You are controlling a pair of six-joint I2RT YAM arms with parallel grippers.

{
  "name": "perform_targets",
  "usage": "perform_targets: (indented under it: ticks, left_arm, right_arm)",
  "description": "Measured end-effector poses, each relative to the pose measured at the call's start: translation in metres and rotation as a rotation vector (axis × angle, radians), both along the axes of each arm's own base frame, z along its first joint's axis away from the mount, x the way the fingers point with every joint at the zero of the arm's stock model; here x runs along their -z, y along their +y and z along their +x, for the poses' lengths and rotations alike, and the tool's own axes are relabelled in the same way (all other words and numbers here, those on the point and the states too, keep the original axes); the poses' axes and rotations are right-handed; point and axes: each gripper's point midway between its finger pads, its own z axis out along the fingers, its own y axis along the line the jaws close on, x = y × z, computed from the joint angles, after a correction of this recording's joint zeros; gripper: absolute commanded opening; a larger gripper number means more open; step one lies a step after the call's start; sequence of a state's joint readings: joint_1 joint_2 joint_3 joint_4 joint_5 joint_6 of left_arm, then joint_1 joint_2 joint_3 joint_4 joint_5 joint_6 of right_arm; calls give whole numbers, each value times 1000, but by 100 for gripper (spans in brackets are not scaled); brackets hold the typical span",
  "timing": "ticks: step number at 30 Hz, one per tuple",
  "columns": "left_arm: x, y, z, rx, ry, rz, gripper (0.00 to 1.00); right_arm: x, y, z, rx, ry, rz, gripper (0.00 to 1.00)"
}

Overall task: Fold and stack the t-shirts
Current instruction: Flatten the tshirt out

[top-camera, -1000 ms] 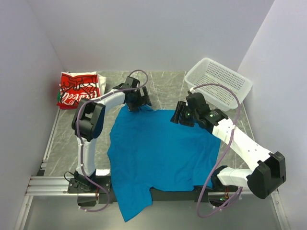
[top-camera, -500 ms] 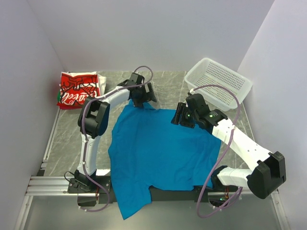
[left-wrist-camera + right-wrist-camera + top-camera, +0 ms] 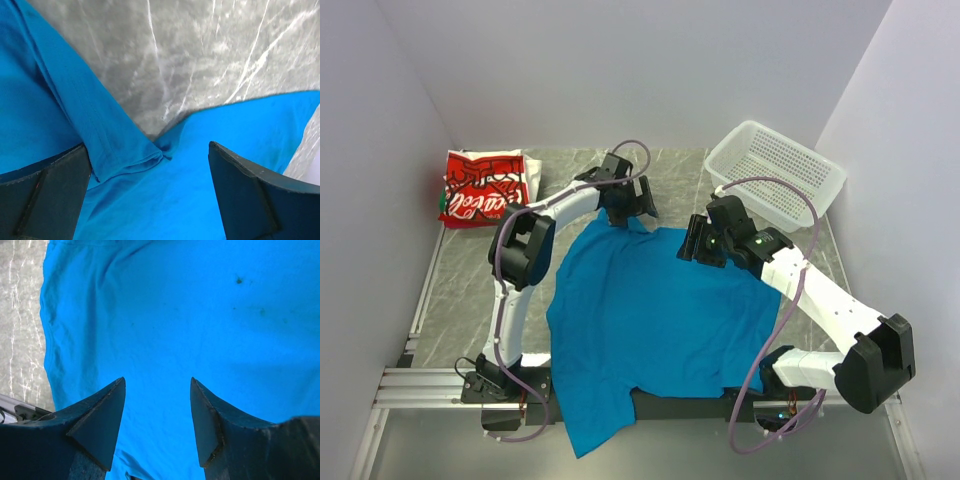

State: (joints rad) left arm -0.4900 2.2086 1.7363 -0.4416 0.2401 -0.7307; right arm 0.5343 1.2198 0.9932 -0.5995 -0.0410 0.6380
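A bright-blue t-shirt (image 3: 650, 320) lies spread flat across the middle of the table, and one part hangs over the near edge. My left gripper (image 3: 632, 205) hovers open over its far edge. In the left wrist view a folded-over sleeve (image 3: 90, 125) lies below the left gripper (image 3: 149, 150), with nothing pinched. My right gripper (image 3: 692, 245) stands open above the shirt's far right corner. Mostly blue cloth (image 3: 200, 315) shows beneath the right gripper (image 3: 157, 381). A folded red-and-white t-shirt (image 3: 480, 188) with white script lies at the far left corner.
A white perforated basket (image 3: 775, 170) sits at the far right corner, close behind the right arm. Grey marble table (image 3: 460, 290) shows bare left of the blue shirt. A metal rail (image 3: 430, 385) runs along the near edge. Walls enclose the table on three sides.
My left gripper has slid to the right along the shirt's far edge, staying open. The right arm has not moved.
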Motion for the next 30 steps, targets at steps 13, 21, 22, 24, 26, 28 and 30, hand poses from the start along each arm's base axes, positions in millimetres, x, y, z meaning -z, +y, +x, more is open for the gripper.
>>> perform_targets:
  ticks: [13, 21, 22, 24, 26, 28, 30]
  left_arm:
    - [11, 16, -16, -23, 27, 103, 96]
    - [5, 28, -17, -39, -5, 151, 63]
    - [6, 28, -18, -37, -3, 155, 61]
    - [6, 28, -19, -33, -2, 159, 61]
    - [5, 26, -20, -29, -5, 161, 59]
    - [4, 23, -20, -23, -6, 163, 55]
    - [2, 20, -20, -14, -13, 165, 52]
  right_arm:
    - [0, -1, 0, 2, -1, -3, 62]
    - [0, -1, 0, 2, -2, -3, 62]
    - [0, -1, 0, 2, -1, -3, 62]
    - [0, -1, 0, 2, -1, -3, 62]
    - [0, -1, 0, 2, -1, -3, 62]
    - [0, -1, 0, 2, -2, -3, 61]
    - [0, -1, 0, 2, -1, -3, 61]
